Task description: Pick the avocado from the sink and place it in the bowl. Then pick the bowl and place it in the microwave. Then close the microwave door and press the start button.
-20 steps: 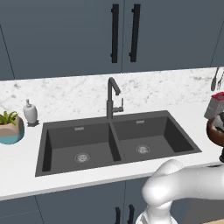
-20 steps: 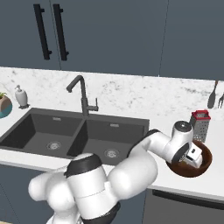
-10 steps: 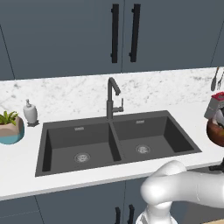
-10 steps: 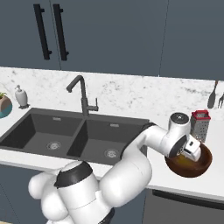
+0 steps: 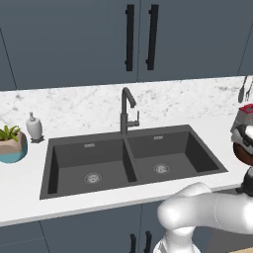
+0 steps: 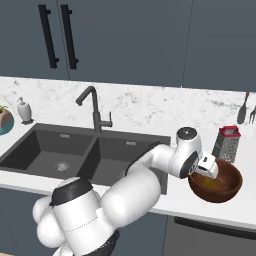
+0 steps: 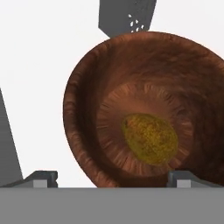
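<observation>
The round, deep, reddish-brown wooden bowl [image 6: 216, 181] stood on the white counter [image 6: 150, 107] to the right of the dark grey double-basin sink [image 6: 80, 155], near the counter's front edge. The small, rounded, brownish-yellow avocado [image 7: 150, 138] lay on the bottom of the bowl, free of the fingers. The white arm's two-finger gripper [image 7: 111, 178] hung over the bowl's near rim with its jaws spread wide and nothing between them; in the hand view the two dark fingertips [image 7: 40, 179] rose at either side, well apart from each other, with the avocado lying between and beyond them. In the right base view the arm reached from the lower left across the front of the sink, and its hand met the left side of the bowl's rim. A grey metal box grater with a red top [image 6: 226, 144] stood upright just behind the bowl, and dark utensils [image 6: 247, 110] hung against the backsplash further right. Both sink basins showed their round metal drains [image 5: 92, 177], and the tall dark faucet [image 5: 126, 111] rose behind the divider. At the far left of the counter sat a teal pot with a green plant [image 5: 12, 143] and a small white soap dispenser [image 5: 33, 127] beside it. Dark blue cabinet doors with long black bar handles [image 5: 129, 37] hung above.
</observation>
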### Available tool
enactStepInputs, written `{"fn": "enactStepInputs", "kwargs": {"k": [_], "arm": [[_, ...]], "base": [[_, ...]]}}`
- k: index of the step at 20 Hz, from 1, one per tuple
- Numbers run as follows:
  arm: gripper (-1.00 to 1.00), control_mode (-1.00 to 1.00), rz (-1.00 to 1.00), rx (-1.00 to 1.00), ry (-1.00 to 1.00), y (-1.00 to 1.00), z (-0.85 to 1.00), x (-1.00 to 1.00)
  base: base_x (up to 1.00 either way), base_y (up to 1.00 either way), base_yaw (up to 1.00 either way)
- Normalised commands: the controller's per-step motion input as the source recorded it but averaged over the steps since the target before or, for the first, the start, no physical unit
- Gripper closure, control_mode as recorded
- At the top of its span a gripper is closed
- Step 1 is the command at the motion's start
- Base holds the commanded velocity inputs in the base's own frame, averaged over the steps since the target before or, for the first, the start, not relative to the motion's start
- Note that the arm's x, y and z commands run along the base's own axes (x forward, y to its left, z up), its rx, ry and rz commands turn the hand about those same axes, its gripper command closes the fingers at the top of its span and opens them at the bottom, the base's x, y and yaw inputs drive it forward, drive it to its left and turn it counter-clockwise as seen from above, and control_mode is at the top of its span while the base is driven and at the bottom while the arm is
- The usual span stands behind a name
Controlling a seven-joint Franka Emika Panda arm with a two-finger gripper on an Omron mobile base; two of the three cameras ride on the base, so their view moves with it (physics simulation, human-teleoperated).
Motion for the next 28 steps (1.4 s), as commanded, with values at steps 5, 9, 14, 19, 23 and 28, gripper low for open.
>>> {"fn": "enactStepInputs", "kwargs": {"k": [5, 9, 14, 19, 23, 28], "arm": [[-1.0, -1.0, 0.12, 0.0, 0.08, 0.0, 0.0, 0.26], [-1.0, -1.0, 0.06, 0.0, 0.11, 0.0, 0.0, 0.23], [-1.0, -1.0, 0.03, 0.0, 0.05, 0.0, 0.0, 0.08], [-1.0, -1.0, 0.0, -0.01, 0.03, 0.07, -0.05, 0.0], [-1.0, -1.0, 0.0, 0.0, 0.02, 0.07, -0.19, 0.03], [-1.0, -1.0, 0.01, 0.0, 0.03, 0.01, -0.17, 0.1]], "base": [[0.0, 0.0, 0.0], [0.0, 0.0, 0.0], [0.0, 0.0, 0.0], [0.0, 0.0, 0.0], [0.0, 0.0, 0.0], [0.0, 0.0, 0.0]]}}
